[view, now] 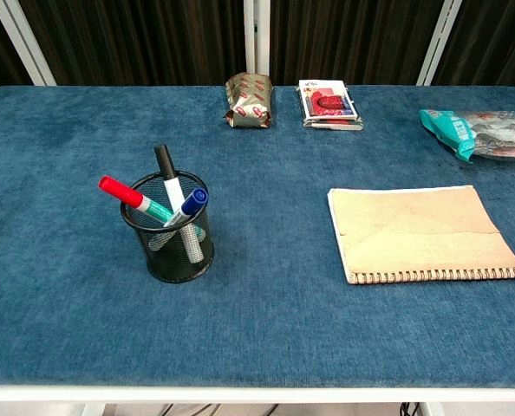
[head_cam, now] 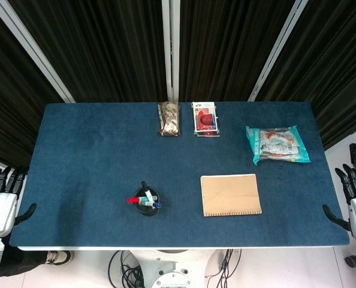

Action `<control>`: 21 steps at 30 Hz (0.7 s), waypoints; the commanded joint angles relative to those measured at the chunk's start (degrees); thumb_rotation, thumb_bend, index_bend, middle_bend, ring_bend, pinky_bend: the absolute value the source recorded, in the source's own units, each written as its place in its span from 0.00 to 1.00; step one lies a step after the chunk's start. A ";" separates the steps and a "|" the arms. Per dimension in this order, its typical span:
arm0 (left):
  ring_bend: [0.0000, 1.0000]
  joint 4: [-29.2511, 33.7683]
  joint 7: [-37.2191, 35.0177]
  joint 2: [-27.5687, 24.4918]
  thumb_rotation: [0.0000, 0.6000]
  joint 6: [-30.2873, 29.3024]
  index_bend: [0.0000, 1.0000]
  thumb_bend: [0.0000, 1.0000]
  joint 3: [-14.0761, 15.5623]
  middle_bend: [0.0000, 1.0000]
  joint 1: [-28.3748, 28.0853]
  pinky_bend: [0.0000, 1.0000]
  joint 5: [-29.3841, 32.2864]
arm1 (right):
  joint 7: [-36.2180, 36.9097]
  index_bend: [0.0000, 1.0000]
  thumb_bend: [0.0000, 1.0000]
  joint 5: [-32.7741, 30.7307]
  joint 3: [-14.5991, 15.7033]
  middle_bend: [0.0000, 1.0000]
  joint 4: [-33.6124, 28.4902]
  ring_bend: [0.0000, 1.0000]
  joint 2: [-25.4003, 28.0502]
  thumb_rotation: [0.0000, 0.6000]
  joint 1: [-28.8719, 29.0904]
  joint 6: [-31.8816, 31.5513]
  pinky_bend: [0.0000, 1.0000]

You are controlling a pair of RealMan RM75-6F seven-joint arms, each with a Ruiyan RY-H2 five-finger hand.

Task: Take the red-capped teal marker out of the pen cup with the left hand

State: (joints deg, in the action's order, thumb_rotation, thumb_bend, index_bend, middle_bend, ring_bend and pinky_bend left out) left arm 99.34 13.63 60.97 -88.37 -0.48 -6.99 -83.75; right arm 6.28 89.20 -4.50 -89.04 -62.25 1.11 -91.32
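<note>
The red-capped teal marker (view: 136, 198) stands tilted in the pen cup (view: 171, 251), its red cap poking up and out to the left over the rim. The cup is black wire mesh, upright on the near left part of my blue table. A black-capped marker (view: 168, 176) and a blue-capped marker (view: 188, 204) share the cup with it.

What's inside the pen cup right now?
The pen cup holds three markers: the red-capped teal marker leaning left, a black-capped one and a blue-capped one. Their lower ends show only dimly through the mesh; the cup's bottom is hidden.
</note>
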 commanded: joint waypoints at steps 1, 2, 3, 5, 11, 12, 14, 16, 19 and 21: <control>0.00 0.46 -0.01 -0.28 1.00 -0.09 0.00 0.23 -0.12 0.06 0.33 0.00 -0.09 | -0.05 0.00 0.18 0.01 0.12 0.00 -0.14 0.00 -0.01 1.00 0.03 0.24 0.00; 0.00 0.53 -0.27 -0.34 1.00 -0.02 0.00 0.23 -0.11 0.06 0.40 0.00 -0.15 | -0.04 0.00 0.18 0.06 0.19 0.00 -0.26 0.00 0.07 1.00 0.08 0.39 0.00; 0.00 0.52 -0.56 -0.38 1.00 0.04 0.00 0.23 -0.11 0.06 0.45 0.00 -0.28 | -0.02 0.00 0.18 0.14 0.24 0.00 -0.38 0.00 0.15 1.00 0.13 0.47 0.00; 0.00 0.51 -0.97 -0.50 1.00 0.25 0.00 0.23 -0.13 0.06 0.49 0.00 -0.55 | -0.13 0.00 0.18 0.29 0.22 0.00 -0.59 0.00 0.26 1.00 0.17 0.36 0.00; 0.00 2.80 -1.90 -1.43 1.00 2.69 0.01 0.23 0.31 0.06 -0.55 0.00 -2.40 | 0.16 0.00 0.18 0.16 -0.01 0.00 -1.17 0.00 0.66 1.00 -0.12 -0.40 0.00; 0.00 3.29 -1.86 -1.57 1.00 3.29 0.01 0.23 0.42 0.06 -0.89 0.00 -2.86 | 0.35 0.00 0.18 0.05 -0.10 0.00 -1.25 0.00 0.78 1.00 -0.16 -0.49 0.00; 0.00 4.61 -1.47 -1.86 1.00 4.92 0.02 0.23 0.70 0.07 -1.75 0.00 -3.75 | 0.80 0.00 0.18 -0.34 -0.32 0.00 -1.50 0.00 1.12 1.00 -0.21 -0.53 0.00; 0.00 6.37 -0.65 -2.05 1.00 6.58 0.04 0.23 0.97 0.07 -2.57 0.00 -4.33 | 1.12 0.00 0.18 -0.80 -0.56 0.00 -1.89 0.00 1.56 1.00 -0.20 -0.43 0.00; 0.00 8.61 0.47 -1.69 1.00 9.01 0.07 0.23 1.54 0.09 -3.75 0.00 -5.46 | 1.23 0.00 0.18 -1.20 -0.96 0.00 -2.23 0.00 2.14 1.00 0.10 -0.08 0.00; 0.00 9.40 1.29 -1.03 1.00 10.38 0.08 0.23 1.77 0.10 -4.46 0.01 -5.97 | 1.36 0.00 0.18 -1.32 -1.16 0.00 -2.48 0.00 2.42 1.00 0.42 0.33 0.00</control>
State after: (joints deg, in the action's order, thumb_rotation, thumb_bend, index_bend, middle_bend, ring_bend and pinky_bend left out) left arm 107.86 14.13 59.47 -79.03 0.92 -10.69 -89.06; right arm 7.58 87.94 -5.59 -91.43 -59.91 1.43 -91.09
